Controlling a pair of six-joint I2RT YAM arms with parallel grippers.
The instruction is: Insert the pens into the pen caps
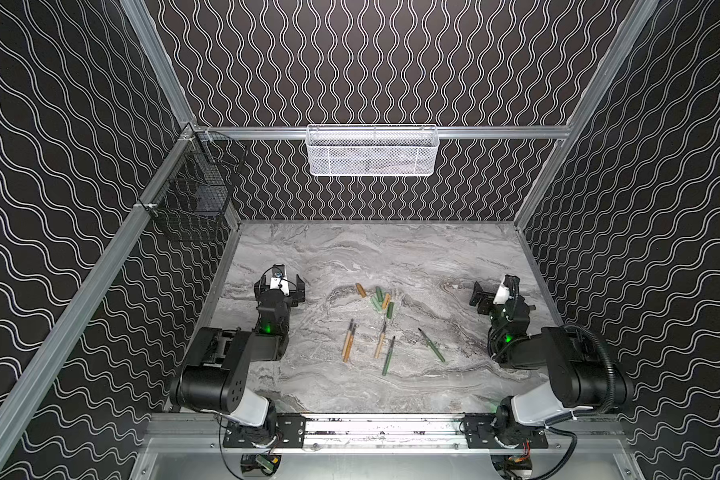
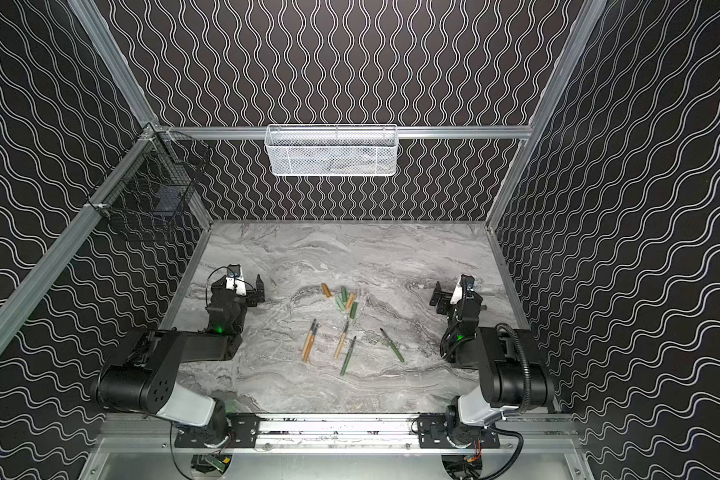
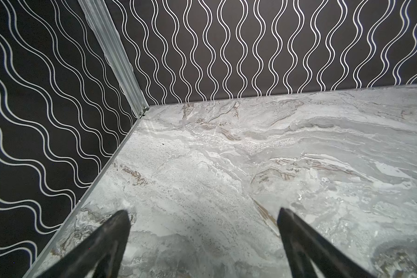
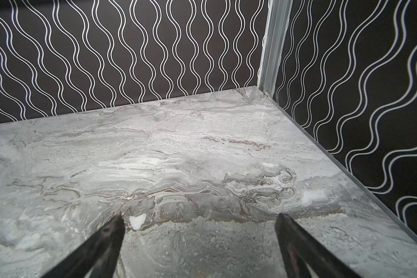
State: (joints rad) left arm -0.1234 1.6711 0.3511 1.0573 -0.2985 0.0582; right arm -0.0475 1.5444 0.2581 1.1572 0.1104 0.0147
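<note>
Five pens (image 1: 380, 341) lie scattered mid-table (image 1: 433, 257), three tan and two green, dark tips toward the back wall. The caps (image 1: 390, 309) cluster just behind them, one tan cap (image 1: 361, 289) slightly apart on the left. The left gripper (image 3: 204, 216) and right gripper (image 4: 199, 219) hover at either side, well apart from the pile, jaws spread wide and holding nothing, with only bare marble between their fingers. A white basket (image 1: 371, 151) hangs from the back rail and a black basket (image 1: 192, 195) from the left rail, both above the table.
</note>
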